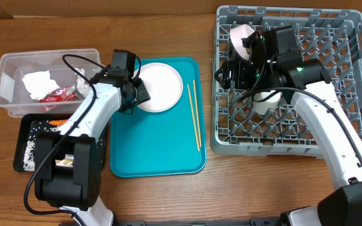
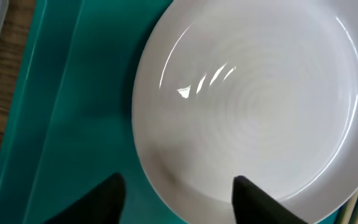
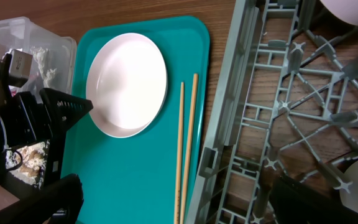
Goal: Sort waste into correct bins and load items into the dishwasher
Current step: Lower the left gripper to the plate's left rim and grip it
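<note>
A white plate (image 1: pixel 160 86) lies at the back of the teal tray (image 1: pixel 156 150). My left gripper (image 1: pixel 139 94) is open at the plate's left rim; in the left wrist view (image 2: pixel 179 194) one finger is over the plate (image 2: pixel 253 93) and one over the tray. Two wooden chopsticks (image 1: pixel 195 116) lie along the tray's right side. My right gripper (image 1: pixel 229 72) is open and empty above the left edge of the grey dish rack (image 1: pixel 344 125); its view shows the plate (image 3: pixel 128 84), the chopsticks (image 3: pixel 185 143) and the rack (image 3: pixel 291 112). A white bowl (image 1: pixel 242 37) and a cup (image 1: pixel 268 100) stand in the rack.
A clear tub (image 1: pixel 11 69) at the back left holds a white tissue (image 1: pixel 38 83) and a red wrapper (image 1: pixel 60 94). A black tray (image 1: pixel 30 129) in front of it holds rice and an orange carrot piece (image 1: pixel 56 122). Bare wooden table surrounds them.
</note>
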Controlling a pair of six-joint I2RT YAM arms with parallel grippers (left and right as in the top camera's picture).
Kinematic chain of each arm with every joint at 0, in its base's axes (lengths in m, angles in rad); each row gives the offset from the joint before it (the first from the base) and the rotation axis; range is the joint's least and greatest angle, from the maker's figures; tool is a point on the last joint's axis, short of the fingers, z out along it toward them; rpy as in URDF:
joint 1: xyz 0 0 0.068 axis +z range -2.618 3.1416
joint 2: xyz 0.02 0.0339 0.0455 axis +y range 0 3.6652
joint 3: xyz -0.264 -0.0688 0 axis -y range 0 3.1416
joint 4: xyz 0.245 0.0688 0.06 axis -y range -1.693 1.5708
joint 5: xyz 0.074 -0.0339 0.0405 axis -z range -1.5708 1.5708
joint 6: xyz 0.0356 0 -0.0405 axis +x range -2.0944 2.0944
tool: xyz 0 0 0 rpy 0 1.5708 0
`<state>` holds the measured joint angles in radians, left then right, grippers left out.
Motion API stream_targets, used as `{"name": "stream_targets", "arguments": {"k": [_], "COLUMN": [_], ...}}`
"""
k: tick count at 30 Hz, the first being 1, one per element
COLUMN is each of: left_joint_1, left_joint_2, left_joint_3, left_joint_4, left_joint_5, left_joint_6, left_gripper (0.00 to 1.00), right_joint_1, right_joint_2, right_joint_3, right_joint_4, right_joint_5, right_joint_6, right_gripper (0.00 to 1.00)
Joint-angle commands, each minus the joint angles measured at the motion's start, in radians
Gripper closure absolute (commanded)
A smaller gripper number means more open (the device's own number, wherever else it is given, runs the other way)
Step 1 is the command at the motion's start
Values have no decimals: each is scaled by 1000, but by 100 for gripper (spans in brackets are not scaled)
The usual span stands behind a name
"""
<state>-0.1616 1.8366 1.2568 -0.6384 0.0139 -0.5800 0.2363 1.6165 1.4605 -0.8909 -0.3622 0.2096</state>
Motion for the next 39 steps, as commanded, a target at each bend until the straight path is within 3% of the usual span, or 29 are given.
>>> {"name": "stream_targets", "arguments": {"k": [1,2,3,9,13,24,31,35,39], "left_joint_1": [4,4,5,6,6,5,4,4,4], "left_joint_2": [2,2,2,2,2,8,72,103,127], "left_joint_3": [-5,-5,-5,-5,-5,-5,-5,-5,-6], "left_joint_4": [3,3,6,19,19,15,22,38,51], "left_joint_5": [-14,-17,-18,-18,-18,-55,-63,-66,-66], "left_joint_6": [-10,3,25,79,78,8,-4,-4,-4], "left_gripper": [21,7,0,0,18,24,19,28,30], "right_joint_1": [4,4,4,4,4,4,4,4,4], "right_joint_2": [-16,-16,-16,-16,-16,-16,-16,-16,-16], "right_joint_3": [12,12,12,12,12,12,12,12,12], "right_joint_4": [3,3,3,3,3,3,3,3,3], "right_joint_5": [-6,-6,-6,-6,-6,-6,-6,-6,-6], "right_joint_6": [4,4,4,4,4,4,4,4,4], "right_gripper": [0,0,0,0,0,0,0,0,0]}}
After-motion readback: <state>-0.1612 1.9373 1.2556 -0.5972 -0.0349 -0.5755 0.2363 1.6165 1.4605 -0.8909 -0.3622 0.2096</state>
